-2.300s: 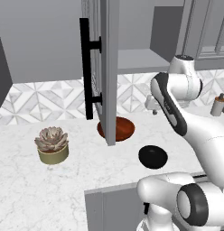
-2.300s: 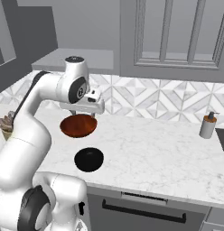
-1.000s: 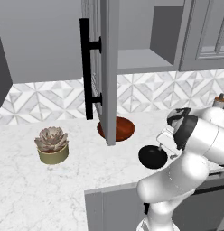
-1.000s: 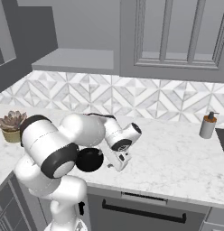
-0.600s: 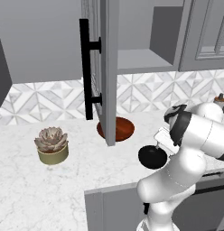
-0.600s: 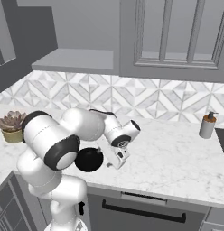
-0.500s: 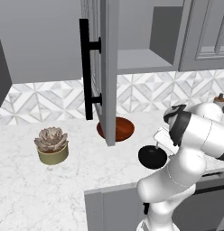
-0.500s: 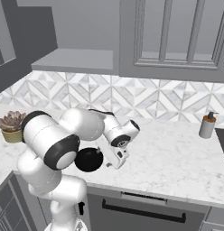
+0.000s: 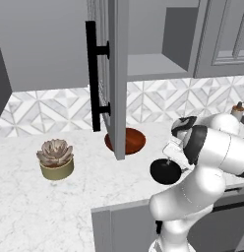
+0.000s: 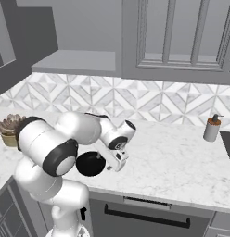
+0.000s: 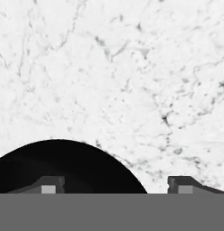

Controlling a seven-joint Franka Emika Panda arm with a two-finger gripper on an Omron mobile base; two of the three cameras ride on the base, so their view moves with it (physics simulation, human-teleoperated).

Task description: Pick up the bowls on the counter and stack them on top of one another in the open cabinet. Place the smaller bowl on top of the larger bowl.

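White marble counter [image 9: 84, 197] carries two bowls: one brown larger bowl [image 9: 132, 140] under the open cabinet [image 9: 143, 64], one black smaller bowl [image 9: 165, 172] near the front edge. Gripper [image 11: 116, 186] sits low at the black bowl's rim, fingers spread, one over the bowl and one over bare marble.

Two bowls sit on the tabletop [image 9: 25, 211]: one black bowl [image 9: 165, 172] and one reddish-brown bowl [image 9: 134, 140]. There is one potted succulent [image 9: 55, 157] and one soap bottle [image 10: 211, 128]. One cabinet door [image 9: 115, 74] hangs open, carrying one black bar handle [image 9: 94, 78], with one shelf [image 9: 151, 65] behind it.
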